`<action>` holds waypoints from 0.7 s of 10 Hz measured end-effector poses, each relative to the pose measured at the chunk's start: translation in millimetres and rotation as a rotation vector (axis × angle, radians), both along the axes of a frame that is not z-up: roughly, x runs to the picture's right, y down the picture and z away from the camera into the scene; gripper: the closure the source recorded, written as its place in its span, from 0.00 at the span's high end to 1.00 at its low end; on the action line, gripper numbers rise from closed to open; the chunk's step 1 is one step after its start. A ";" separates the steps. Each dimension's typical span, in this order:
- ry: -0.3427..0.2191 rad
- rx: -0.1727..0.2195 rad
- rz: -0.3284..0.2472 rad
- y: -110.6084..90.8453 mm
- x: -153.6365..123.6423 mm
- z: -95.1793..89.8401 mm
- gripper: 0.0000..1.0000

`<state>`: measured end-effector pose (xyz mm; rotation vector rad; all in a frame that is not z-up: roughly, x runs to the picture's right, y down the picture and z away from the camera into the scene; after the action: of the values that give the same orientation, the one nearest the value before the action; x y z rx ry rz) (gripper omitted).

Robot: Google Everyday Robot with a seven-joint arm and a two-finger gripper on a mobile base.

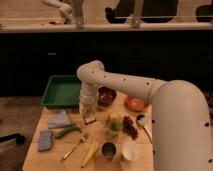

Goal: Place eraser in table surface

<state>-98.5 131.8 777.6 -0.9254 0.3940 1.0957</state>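
Note:
My gripper point(89, 118) points straight down and hangs well above the light tan table surface point(54, 161), near its back middle, between the grey cloth and the green and yellow item. The white arm reaches in from the right and bends down over the green tray's right edge. I cannot make out the eraser on the table. A small dark patch sits at the gripper's tip, and I cannot tell what it is.
Green tray point(61, 92) at the back left. Purple bowl point(106, 96) and orange bowl point(136, 104) behind the gripper. Grey cloth point(59, 119), blue-grey pad point(45, 140), green vegetable point(68, 131), fork point(75, 146), banana point(90, 153), metal cup point(108, 150), white cup point(130, 150), grapes point(130, 127), spoon point(143, 123).

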 end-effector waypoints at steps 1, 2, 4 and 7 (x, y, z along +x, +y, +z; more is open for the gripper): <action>0.000 -0.010 -0.006 3.2 -2.4 3.9 0.00; -0.001 -0.019 -0.011 5.6 -5.5 8.6 0.00; -0.005 -0.039 -0.024 10.9 -13.9 20.1 0.00; -0.005 -0.068 -0.036 18.1 -22.0 36.7 0.00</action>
<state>-120.4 150.0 814.4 -0.9771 0.4443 1.0520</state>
